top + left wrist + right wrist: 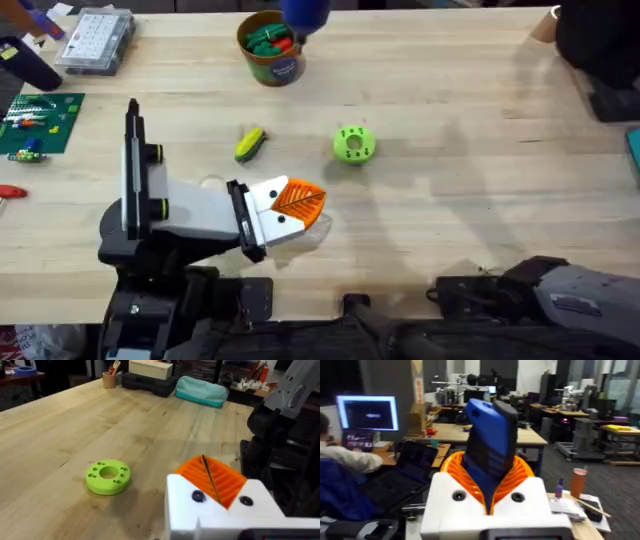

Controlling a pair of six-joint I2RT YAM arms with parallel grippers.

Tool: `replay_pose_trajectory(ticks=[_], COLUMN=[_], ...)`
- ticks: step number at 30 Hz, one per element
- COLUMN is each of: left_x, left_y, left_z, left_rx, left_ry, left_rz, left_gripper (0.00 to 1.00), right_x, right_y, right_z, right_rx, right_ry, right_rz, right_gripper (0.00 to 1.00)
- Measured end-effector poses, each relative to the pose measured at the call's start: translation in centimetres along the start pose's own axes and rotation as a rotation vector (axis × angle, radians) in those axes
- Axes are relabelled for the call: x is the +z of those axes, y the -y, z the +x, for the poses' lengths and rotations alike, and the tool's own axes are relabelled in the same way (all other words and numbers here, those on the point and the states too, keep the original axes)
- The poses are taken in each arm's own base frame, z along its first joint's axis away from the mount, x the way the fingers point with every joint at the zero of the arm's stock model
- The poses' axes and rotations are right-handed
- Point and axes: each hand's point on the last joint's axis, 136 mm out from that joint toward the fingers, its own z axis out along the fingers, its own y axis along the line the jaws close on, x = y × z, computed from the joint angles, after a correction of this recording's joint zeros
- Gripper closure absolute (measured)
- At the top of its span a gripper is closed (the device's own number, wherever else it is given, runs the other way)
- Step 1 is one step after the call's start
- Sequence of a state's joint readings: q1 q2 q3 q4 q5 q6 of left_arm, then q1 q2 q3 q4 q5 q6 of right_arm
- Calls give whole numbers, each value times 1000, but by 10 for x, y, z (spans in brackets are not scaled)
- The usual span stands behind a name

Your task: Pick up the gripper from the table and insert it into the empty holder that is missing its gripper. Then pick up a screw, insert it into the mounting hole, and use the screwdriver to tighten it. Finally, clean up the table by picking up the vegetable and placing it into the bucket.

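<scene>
Right hand [487, 492] clamping screwdriver [492, 440], left hand [212, 485] closed, open tabletop [470, 140] rightward

The screwdriver [491, 442] tip sticks out beyond the right claw [489, 491] pads.

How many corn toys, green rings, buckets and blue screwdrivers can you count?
corn-like vegetable: 1
green ring: 1
bucket: 1
blue screwdriver: 1
Total: 4
</scene>
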State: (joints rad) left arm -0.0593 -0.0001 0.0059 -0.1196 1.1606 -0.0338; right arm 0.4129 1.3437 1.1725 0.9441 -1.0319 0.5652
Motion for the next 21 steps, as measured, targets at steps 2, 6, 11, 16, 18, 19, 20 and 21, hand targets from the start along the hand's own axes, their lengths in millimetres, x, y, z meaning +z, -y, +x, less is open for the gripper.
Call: replay_pose_trajectory(ticks=[2,6,11,16,18,19,20,21], left_x=[0,0,0,0,0,0,0,0], left_y=[0,0,0,0,0,0,0,0], left_z=[0,0,0,0,0,0,0,0], left_rx=[0,0,0,0,0,0,0,0], left_ry=[0,0,0,0,0,0,0,0], left_rz=[0,0,0,0,0,0,0,0], left_gripper=[996,996,996,996,996,996,996,996], right_x=[3,7,8,9,11,12,13,14], right_y=[-5,-14,-19,-22,-24,-26,-27,-29], right_z=[2,6,8,9,10,10,10,11], right_rx=[0,-2,-6,-24,-29,-31,-34,-39], right_ry=[-5,-19,-33,-34,-33,-33,-33,-32], right_rz=[-22,-63,-89,-100,-108,-114,-120,-125], right_gripper=[979,979,979,979,979,979,979,979])
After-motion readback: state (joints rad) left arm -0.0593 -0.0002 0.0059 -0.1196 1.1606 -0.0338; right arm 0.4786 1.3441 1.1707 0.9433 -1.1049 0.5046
